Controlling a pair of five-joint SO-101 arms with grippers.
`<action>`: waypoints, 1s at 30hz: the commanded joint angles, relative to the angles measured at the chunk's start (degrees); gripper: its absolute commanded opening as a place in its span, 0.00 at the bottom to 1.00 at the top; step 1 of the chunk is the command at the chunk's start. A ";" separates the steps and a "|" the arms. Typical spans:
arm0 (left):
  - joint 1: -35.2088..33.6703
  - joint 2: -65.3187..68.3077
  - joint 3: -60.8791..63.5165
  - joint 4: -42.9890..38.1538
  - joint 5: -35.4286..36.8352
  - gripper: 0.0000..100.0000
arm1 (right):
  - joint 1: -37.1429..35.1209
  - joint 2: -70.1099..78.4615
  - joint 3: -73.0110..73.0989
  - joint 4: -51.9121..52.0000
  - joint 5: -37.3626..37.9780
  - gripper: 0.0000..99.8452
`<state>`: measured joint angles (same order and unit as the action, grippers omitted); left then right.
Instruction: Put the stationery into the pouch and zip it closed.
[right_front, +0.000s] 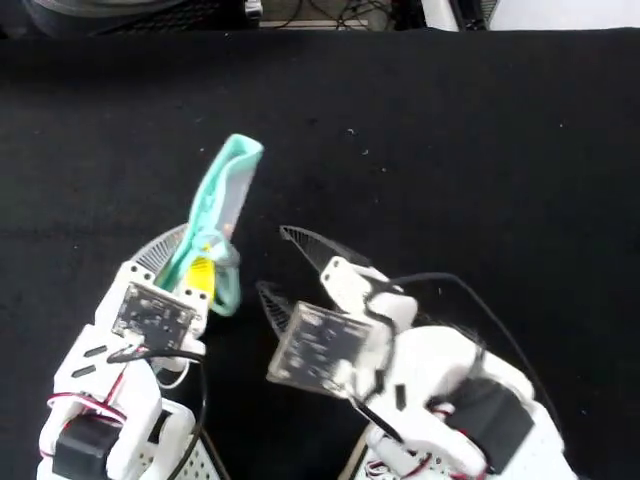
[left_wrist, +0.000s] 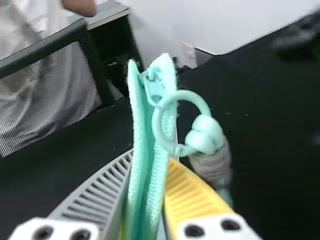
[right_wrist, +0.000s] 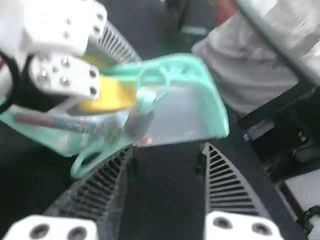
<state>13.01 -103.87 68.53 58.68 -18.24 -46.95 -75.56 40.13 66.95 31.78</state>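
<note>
A matt black cloth covers the table (right_front: 480, 130), flat and unmarked, with white wall beyond its far edge in the left wrist view. Both arms are white plastic shells with bare circuit boards on their wrists.

The left gripper (right_front: 190, 262) has one grey ribbed finger (left_wrist: 100, 195) and one yellow ribbed finger (left_wrist: 192, 197). They are pinched on the pouch (right_front: 225, 195), one flat against each side, near its end closest to the arms.

The pouch is long and slim, of soft mint-green fabric with a clear, glossy plastic side panel (right_wrist: 175, 110). It stands on edge and stretches from the left gripper toward the far side of the table. Its toothed zip (left_wrist: 160, 150) runs along the upper edge, with the slider (left_wrist: 152, 85) near the far end. A round mint pull ring (left_wrist: 182, 117) hangs from the slider and carries a knotted cord (left_wrist: 205, 137). Whether the zip is shut all the way I cannot tell. Through the clear panel a thin dark pen-like piece of stationery (right_wrist: 60, 122) lies lengthwise inside.

The right gripper (right_front: 272, 262) sits just beside the pouch, apart from it. Its two dark, ribbed, pointed fingers (right_wrist: 100, 190) are partly open with only black cloth between them
</note>
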 joint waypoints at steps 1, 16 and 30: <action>1.19 0.44 1.01 1.76 -0.88 0.03 | 0.44 -2.59 -1.54 -2.55 -3.34 0.18; 1.27 0.44 1.27 1.76 -0.88 0.03 | -5.71 9.01 0.22 -15.82 -12.66 0.18; 1.27 0.44 1.19 1.85 -0.79 0.03 | -3.96 9.54 5.05 -22.59 -12.48 0.17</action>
<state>13.80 -103.87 68.53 59.03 -18.68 -51.96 -66.24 45.05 45.67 19.74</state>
